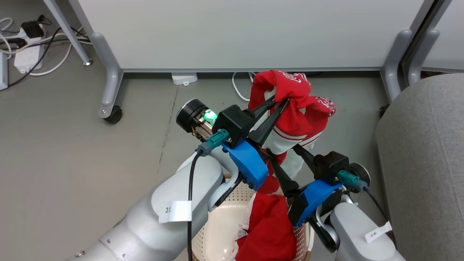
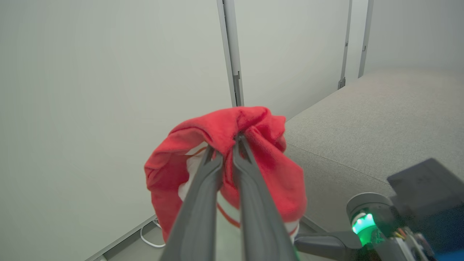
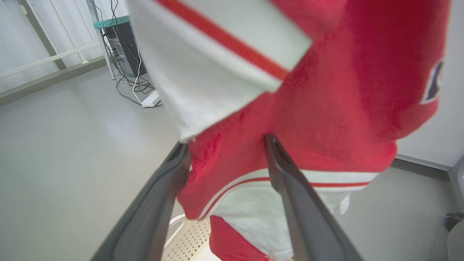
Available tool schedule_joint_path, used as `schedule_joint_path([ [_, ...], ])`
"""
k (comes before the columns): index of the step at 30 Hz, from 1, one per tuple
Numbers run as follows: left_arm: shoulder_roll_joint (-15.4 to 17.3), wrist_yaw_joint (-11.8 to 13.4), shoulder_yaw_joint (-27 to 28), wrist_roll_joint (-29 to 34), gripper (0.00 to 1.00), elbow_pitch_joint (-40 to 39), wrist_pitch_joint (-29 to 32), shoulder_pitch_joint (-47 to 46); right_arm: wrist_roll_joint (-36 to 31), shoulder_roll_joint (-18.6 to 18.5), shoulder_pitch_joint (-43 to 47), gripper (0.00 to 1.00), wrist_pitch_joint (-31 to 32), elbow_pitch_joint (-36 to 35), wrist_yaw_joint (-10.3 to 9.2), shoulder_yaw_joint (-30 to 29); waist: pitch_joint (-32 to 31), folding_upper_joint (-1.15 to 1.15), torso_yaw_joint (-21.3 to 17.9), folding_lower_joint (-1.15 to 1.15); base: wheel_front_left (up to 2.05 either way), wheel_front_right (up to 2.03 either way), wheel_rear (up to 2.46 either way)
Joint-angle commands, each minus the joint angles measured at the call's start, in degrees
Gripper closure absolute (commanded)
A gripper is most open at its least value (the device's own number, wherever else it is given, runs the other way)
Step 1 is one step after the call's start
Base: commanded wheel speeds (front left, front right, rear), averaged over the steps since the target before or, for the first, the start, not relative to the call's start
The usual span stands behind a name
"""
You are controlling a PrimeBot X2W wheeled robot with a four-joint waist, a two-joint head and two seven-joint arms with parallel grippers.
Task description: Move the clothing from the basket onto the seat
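wheeled partition (image 1: 232, 32) and power strip (image 1: 27, 58) behind, grey seat (image 1: 420, 152) at right. left gripper (image 1: 281, 99) pinches a crumpled red, white-striped garment (image 1: 297, 119) above the basket (image 1: 221, 224), where a second garment (image 1: 272, 228) lies; right gripper (image 1: 282, 150) gapes at its hanging hem.

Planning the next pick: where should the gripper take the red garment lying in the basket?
Pinch the red garment at its bunched upper fold, coming from above: walls of the basket likely block the sides.

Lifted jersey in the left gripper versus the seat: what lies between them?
A stretch of bare grey floor lies between the lifted jersey, pinched in the left gripper, and the seat. The head view shows this.
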Motion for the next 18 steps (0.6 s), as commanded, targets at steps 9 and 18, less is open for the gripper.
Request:
schedule_joint_path([
  [9, -1.4, 0.0, -0.1, 0.2, 1.0, -0.7, -0.4, -1.2, 3.1, -0.2, -4.3, 0.0, -0.2, 4.6, 0.03, -2.8, 1.1, 0.0, 1.5, -0.01, 0.0, 0.0, 0.0],
  [18, -2.0, -0.1, -0.3, 0.0, 1.0, 0.1, -0.5, -1.2, 3.4, -0.2, -4.9, 1.0, -0.2, 4.0, 0.03, -3.9, 0.8, 0.0, 1.6, -0.01, 0.0, 0.0, 0.0],
])
